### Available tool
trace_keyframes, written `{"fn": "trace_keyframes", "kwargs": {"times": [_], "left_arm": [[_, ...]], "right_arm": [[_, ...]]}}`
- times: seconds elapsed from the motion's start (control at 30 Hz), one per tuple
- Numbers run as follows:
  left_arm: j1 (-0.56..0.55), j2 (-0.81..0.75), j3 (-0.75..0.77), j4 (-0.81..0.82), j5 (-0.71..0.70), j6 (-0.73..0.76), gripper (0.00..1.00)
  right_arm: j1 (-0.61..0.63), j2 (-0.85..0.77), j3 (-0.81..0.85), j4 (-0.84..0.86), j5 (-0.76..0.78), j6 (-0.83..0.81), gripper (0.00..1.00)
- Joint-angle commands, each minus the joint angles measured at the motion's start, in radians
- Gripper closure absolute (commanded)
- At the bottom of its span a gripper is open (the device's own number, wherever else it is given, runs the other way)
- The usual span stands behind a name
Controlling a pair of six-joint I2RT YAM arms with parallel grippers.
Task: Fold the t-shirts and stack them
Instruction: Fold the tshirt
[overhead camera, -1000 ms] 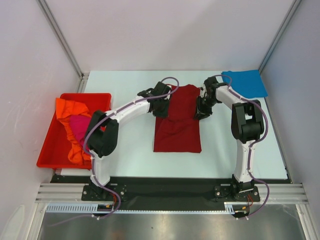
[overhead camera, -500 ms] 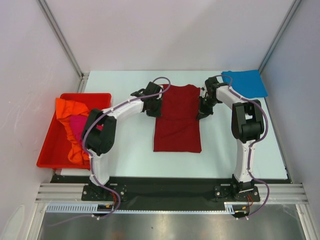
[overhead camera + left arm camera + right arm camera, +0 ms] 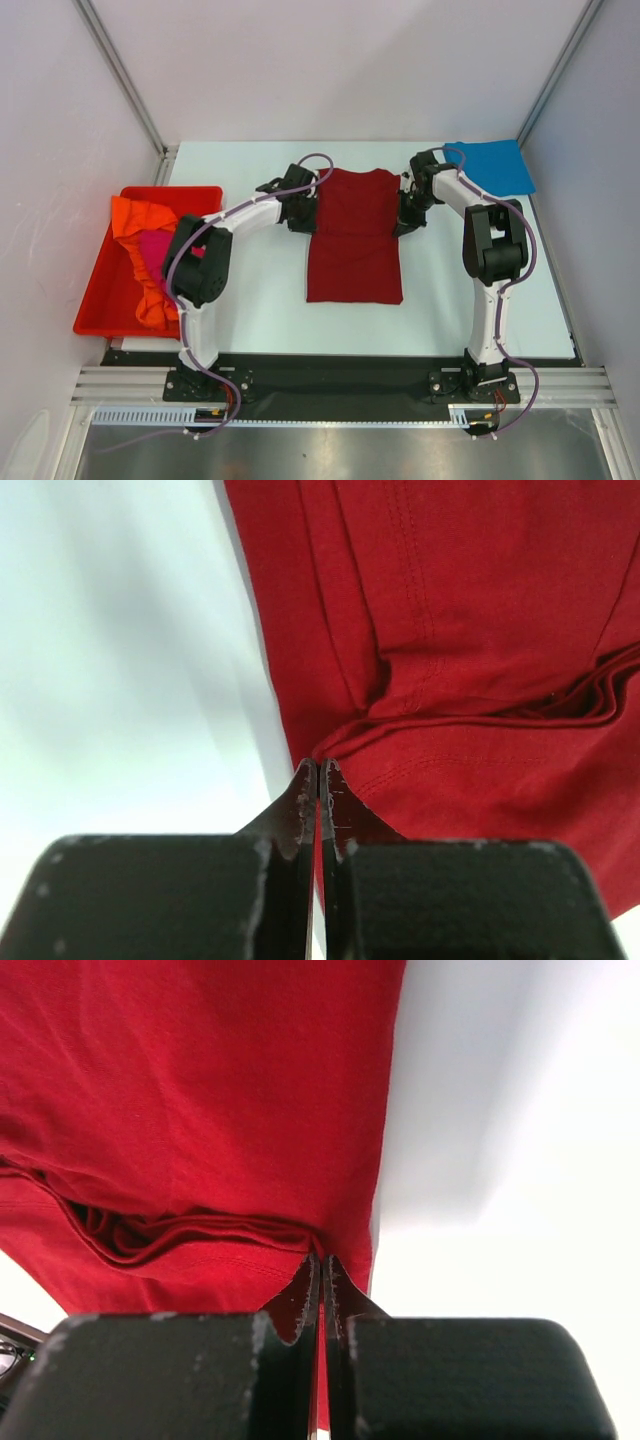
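Dark red shirt (image 3: pixel 355 240): flat between both claws, fold apparently in progress. Left claw (image 3: pixel 302 222) pressed together, pinching its left edge; right claw (image 3: pixel 405 225) likewise pinching its right edge.
Blue shirt (image 3: pixel 490 165): folded, just beyond right claw.
Orange shirt (image 3: pixel 135 215), pink shirt (image 3: pixel 158 255): crumpled in bin (image 3: pixel 100 300), well left of left claw. Not yet folded or stacked.

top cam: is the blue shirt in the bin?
No, the blue shirt lies flat at the far right corner of the table, well apart from the red bin.

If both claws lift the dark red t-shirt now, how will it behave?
Probably floppy: the dark red t-shirt bunches in soft folds by the right claw and left claw. Likely light, being thin cloth. Its unheld middle would probably sag.
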Motion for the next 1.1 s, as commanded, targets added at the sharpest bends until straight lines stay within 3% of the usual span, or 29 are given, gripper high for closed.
{"fn": "trace_keyframes", "kwargs": {"times": [0.0, 0.07, 0.43, 0.53, 0.57, 0.6, 0.63, 0.67, 0.7, 0.77, 0.87, 1.07], "left_arm": [[-0.002, 0.019, 0.048, 0.036, 0.038, 0.031, 0.99], [-0.002, 0.022, 0.054, 0.031, 0.022, 0.035, 0.94], [0.000, 0.033, 0.063, -0.001, -0.014, 0.062, 0.92], [0.000, 0.033, 0.066, -0.018, -0.027, 0.063, 0.84], [-0.002, 0.030, 0.068, -0.023, -0.037, 0.063, 0.74], [-0.002, 0.019, 0.068, -0.030, -0.046, 0.066, 0.67], [-0.002, 0.008, 0.065, -0.041, -0.055, 0.068, 0.61], [-0.002, -0.004, 0.062, -0.049, -0.088, 0.069, 0.42], [-0.002, -0.018, 0.051, -0.056, -0.096, 0.071, 0.37], [-0.002, -0.070, 0.036, -0.078, -0.110, 0.078, 0.31], [-0.005, -0.159, -0.024, -0.093, -0.084, 0.074, 0.30], [-0.023, -0.364, -0.294, -0.001, 0.181, 0.019, 0.29]], "right_arm": [[-0.005, 0.003, 0.049, -0.004, 0.016, 0.001, 0.98], [-0.005, 0.000, 0.050, -0.010, 0.030, 0.000, 0.96], [0.005, -0.021, 0.001, -0.007, 0.081, 0.030, 0.97], [0.010, -0.018, 0.001, -0.010, 0.092, 0.044, 0.83], [0.013, -0.018, 0.004, -0.012, 0.095, 0.043, 0.69], [0.015, -0.021, 0.016, -0.015, 0.111, 0.046, 0.61], [0.016, -0.029, 0.027, -0.033, 0.124, 0.043, 0.58], [0.024, -0.036, 0.036, -0.049, 0.145, 0.040, 0.54], [0.030, -0.046, 0.046, -0.065, 0.159, 0.036, 0.52], [0.042, -0.091, 0.053, -0.105, 0.187, 0.023, 0.44], [0.082, -0.168, 0.006, -0.141, 0.236, 0.012, 0.39], [0.203, -0.318, -0.214, -0.104, 0.187, 0.093, 0.38]]}}
